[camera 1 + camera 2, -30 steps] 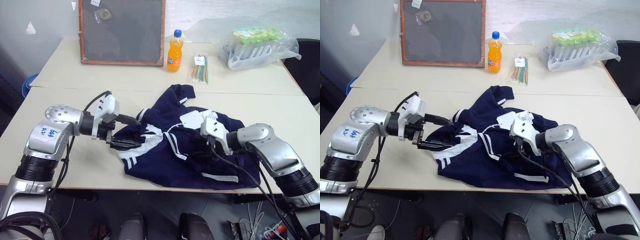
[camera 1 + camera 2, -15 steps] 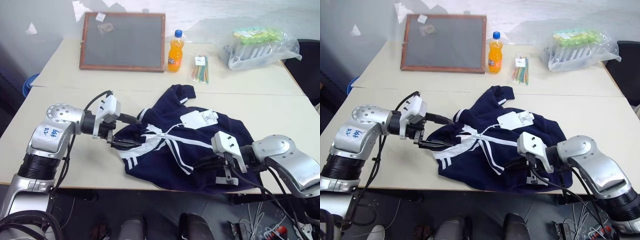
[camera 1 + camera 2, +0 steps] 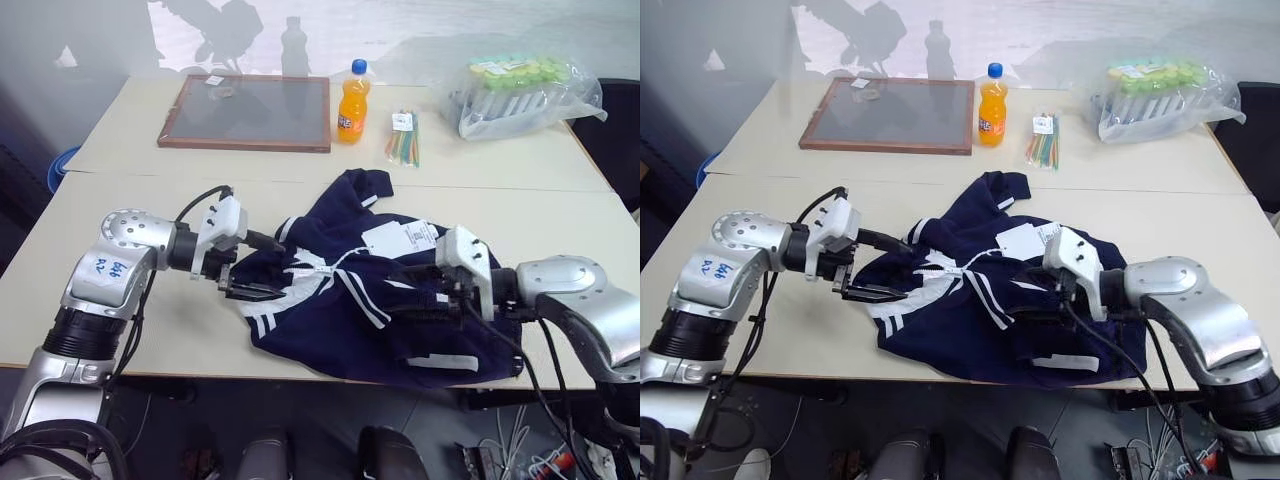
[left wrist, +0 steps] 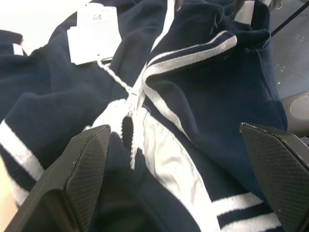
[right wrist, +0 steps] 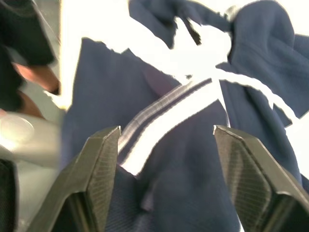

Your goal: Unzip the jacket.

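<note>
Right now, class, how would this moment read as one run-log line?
task: unzip jacket | left gripper: open, at zipper end | right gripper: open over striped fabric | zipper: partly open | nothing held

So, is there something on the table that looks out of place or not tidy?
Only the jacket: it lies crumpled near the front edge of the table, paper tags attached. The orange bottle stands upright and the framed board lies flat.
</note>
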`<control>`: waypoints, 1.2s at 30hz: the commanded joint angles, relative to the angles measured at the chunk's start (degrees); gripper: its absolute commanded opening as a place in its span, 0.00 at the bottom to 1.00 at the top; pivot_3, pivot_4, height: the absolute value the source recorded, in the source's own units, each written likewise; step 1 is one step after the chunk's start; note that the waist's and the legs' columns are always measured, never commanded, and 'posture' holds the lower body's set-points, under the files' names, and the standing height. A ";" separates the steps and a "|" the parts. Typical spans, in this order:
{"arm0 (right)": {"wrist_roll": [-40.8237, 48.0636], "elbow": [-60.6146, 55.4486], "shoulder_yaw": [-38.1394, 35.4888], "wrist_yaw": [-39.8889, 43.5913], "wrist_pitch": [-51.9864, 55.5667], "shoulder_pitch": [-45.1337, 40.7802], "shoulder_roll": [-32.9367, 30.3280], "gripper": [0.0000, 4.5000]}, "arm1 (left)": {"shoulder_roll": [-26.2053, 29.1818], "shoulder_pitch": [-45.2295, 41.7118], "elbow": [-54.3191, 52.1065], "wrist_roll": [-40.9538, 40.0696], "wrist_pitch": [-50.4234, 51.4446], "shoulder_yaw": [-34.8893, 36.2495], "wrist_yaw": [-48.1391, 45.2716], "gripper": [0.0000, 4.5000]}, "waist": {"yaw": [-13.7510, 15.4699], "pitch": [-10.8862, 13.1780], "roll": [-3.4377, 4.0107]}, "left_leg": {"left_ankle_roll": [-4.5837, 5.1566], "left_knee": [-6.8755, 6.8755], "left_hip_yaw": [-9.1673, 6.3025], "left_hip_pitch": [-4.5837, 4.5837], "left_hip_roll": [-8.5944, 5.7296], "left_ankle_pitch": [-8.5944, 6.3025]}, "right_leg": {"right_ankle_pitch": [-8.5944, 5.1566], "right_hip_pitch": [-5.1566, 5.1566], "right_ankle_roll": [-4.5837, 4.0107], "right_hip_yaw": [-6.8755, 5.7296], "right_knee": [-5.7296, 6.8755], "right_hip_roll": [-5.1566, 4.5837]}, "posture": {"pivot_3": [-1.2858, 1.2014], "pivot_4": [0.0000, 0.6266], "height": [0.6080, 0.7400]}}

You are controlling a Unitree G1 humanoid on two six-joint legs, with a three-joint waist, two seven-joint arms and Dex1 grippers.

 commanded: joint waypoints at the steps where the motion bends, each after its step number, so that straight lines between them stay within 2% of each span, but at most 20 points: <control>1: 1.56 -5.22 -0.93 1.23 0.11 2.83 -2.83 0.68 | 0.25 0.20 -0.60 0.12 -0.78 0.81 -0.14 1.00 | 0.01 0.00 0.00 | 0.00 0.00 -0.01 0.00 0.00 -0.01 | 0.00 0.01 0.00 -0.01 -0.01 0.00 | 0.52 0.24 1.00; 10: -13.27 -2.49 12.47 -9.65 -4.18 3.51 0.93 0.68 | -0.56 -1.26 -0.50 -0.04 -0.27 0.45 -0.51 1.00 | -0.10 0.00 -0.01 | 0.00 0.00 0.03 0.00 0.01 -0.02 | 0.00 -0.02 0.00 0.02 0.00 0.01 | 0.52 0.24 1.00; 13: -16.02 -0.08 14.33 -11.32 -4.73 2.76 2.44 0.68 | -0.74 -1.70 -0.16 0.20 -0.60 0.27 -0.83 1.00 | -0.12 0.00 -0.01 | 0.00 0.01 0.04 0.00 0.01 -0.02 | 0.00 -0.02 0.00 0.03 0.00 0.01 | 0.52 0.24 1.00; 21: -9.93 -3.17 9.73 -5.30 -3.53 6.83 -0.44 0.10 | -0.89 -1.58 -0.32 0.45 -0.76 -0.05 -1.05 1.00 | 0.00 0.01 -0.02 | 0.00 0.02 0.03 0.00 0.00 -0.03 | 0.00 0.00 0.00 0.02 -0.01 0.01 | 0.52 0.24 1.00; 23: -8.56 -3.99 8.10 -4.66 -3.00 7.91 -1.20 0.00 | -1.00 -1.34 -0.43 0.58 -0.99 -0.19 -1.06 1.00 | 0.02 0.01 -0.02 | 0.01 0.02 0.02 0.00 0.01 -0.03 | 0.00 0.00 0.00 0.02 -0.02 0.01 | 0.52 0.24 1.00; 25: -6.13 -5.00 5.90 -4.04 -1.89 9.12 -1.74 0.00 | -1.11 -1.19 -0.55 0.64 -1.06 -0.25 -1.10 1.00 | 0.04 0.01 -0.02 | 0.01 0.02 0.02 0.00 0.01 -0.03 | 0.00 0.01 0.00 0.01 -0.02 0.01 | 0.52 0.24 1.00; 29: 0.65 -10.84 1.03 3.16 -2.43 15.51 -6.10 0.00 | -1.25 -1.10 -0.47 0.81 -1.43 -0.29 -1.34 1.00 | 0.20 0.02 -0.03 | 0.02 0.00 -0.01 -0.01 0.00 -0.05 | 0.00 0.01 0.00 0.00 -0.05 0.01 | 0.52 0.24 1.00; 33: -2.37 -11.64 1.74 1.30 -4.68 18.98 -7.02 0.00 | -1.44 -1.29 -0.03 1.19 -2.06 -0.44 -1.66 1.00 | 0.10 0.03 -0.09 | 0.05 0.03 -0.01 0.02 0.01 -0.07 | 0.00 0.08 0.00 0.00 -0.10 0.01 | 0.52 0.24 1.00; 36: -6.25 -9.33 4.25 -3.53 -4.98 18.53 -4.79 0.00 | -1.81 -1.72 0.38 1.47 -2.32 -0.67 -1.72 1.00 | 0.00 0.03 -0.08 | 0.04 0.02 -0.01 0.07 0.02 -0.07 | 0.00 0.08 0.00 0.04 -0.07 0.01 | 0.52 0.24 1.00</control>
